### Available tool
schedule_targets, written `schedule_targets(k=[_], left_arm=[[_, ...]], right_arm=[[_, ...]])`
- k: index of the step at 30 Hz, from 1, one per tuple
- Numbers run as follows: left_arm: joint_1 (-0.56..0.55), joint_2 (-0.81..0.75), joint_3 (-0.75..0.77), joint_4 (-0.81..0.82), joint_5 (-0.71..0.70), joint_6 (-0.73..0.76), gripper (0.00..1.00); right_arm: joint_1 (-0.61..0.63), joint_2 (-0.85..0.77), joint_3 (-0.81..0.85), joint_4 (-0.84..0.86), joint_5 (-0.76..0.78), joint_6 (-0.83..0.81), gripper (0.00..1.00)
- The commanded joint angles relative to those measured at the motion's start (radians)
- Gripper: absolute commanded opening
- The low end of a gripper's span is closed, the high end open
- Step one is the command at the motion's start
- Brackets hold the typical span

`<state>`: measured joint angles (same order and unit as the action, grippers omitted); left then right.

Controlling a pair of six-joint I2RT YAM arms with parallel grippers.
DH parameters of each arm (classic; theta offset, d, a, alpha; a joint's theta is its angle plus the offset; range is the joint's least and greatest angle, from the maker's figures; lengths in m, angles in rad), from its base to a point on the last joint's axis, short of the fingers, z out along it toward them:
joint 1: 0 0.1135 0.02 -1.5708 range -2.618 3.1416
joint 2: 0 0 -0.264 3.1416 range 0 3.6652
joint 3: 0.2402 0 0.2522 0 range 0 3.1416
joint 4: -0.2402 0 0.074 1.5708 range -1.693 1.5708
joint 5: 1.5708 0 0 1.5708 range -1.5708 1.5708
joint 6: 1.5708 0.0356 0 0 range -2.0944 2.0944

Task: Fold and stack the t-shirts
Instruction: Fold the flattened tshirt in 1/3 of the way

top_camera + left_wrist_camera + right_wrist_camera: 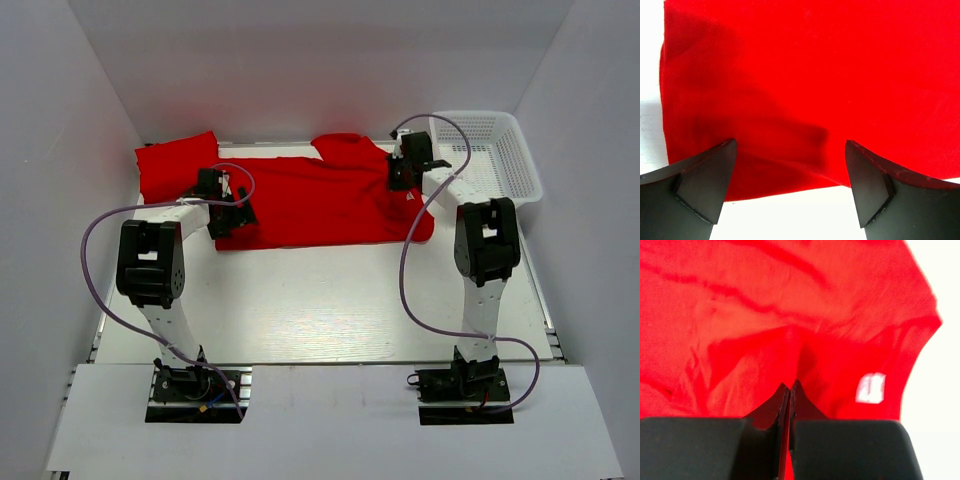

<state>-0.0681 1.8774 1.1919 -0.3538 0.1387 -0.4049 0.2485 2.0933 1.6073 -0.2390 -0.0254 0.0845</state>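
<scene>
A red t-shirt [320, 205] lies spread out across the back middle of the table. A second red t-shirt [175, 165] lies folded at the back left. My left gripper [233, 212] is open over the spread shirt's left end. In the left wrist view the open gripper [790, 175] straddles the edge of the shirt [815, 75], with nothing between the jaws but flat cloth. My right gripper [403, 176] is at the shirt's right end near the collar. In the right wrist view it [790, 388] is shut on a pinched ridge of the shirt [765, 305], beside the white neck label [871, 388].
A white plastic mesh basket [500, 150] stands at the back right, just right of my right arm. White walls close in the table on the left, back and right. Bare white table top [320, 300] lies in front of the shirt.
</scene>
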Motion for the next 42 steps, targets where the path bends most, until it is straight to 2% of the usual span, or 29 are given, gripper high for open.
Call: schedule_targets(k=[1, 5, 9, 10, 11, 12, 13, 17, 22, 23, 24, 28, 35, 42], left_arm=[[0.013, 0.06, -0.006, -0.059, -0.051, 0.008, 1.0], [0.013, 0.08, 0.003, -0.077, -0.06, 0.008, 1.0], [0.013, 0.08, 0.014, -0.077, -0.06, 0.008, 1.0], [0.013, 0.08, 0.014, -0.077, -0.06, 0.008, 1.0], [0.013, 0.089, 0.023, -0.086, -0.06, 0.008, 1.0], [0.013, 0.089, 0.023, -0.086, -0.06, 0.008, 1.0], [0.013, 0.089, 0.023, -0.086, -0.06, 0.008, 1.0], [0.013, 0.089, 0.034, -0.086, -0.06, 0.008, 1.0], [0.013, 0.065, 0.015, -0.086, -0.042, 0.008, 1.0], [0.013, 0.065, 0.015, -0.086, -0.042, 0.008, 1.0], [0.013, 0.054, 0.024, -0.109, -0.042, 0.008, 1.0], [0.013, 0.008, 0.034, -0.12, -0.042, 0.008, 1.0], [0.013, 0.0, 0.098, -0.085, 0.036, 0.018, 1.0], [0.013, 0.106, 0.15, -0.06, 0.102, 0.018, 1.0]], right_arm=[[-0.012, 0.049, 0.124, 0.008, 0.061, -0.125, 0.0], [-0.017, 0.126, 0.212, -0.026, 0.039, -0.258, 0.0], [-0.023, 0.197, 0.341, -0.089, 0.107, -0.353, 0.0], [-0.025, 0.2, 0.35, -0.079, 0.152, -0.361, 0.27], [-0.025, 0.212, 0.348, -0.059, 0.165, -0.382, 0.49], [-0.028, 0.214, 0.347, -0.034, 0.174, -0.393, 0.59], [-0.025, 0.218, 0.359, -0.025, 0.195, -0.396, 0.9], [-0.018, 0.18, 0.338, -0.085, 0.141, -0.35, 0.9], [-0.023, -0.062, 0.07, -0.011, -0.042, -0.2, 0.9], [-0.02, -0.087, -0.037, 0.001, -0.056, -0.174, 0.9], [-0.021, -0.152, -0.071, 0.026, -0.064, -0.136, 0.9], [-0.023, -0.225, -0.201, 0.038, -0.162, -0.065, 0.9], [-0.025, -0.156, -0.25, 0.029, -0.312, -0.012, 0.9], [-0.054, -0.078, -0.245, 0.041, -0.3, 0.058, 0.9]])
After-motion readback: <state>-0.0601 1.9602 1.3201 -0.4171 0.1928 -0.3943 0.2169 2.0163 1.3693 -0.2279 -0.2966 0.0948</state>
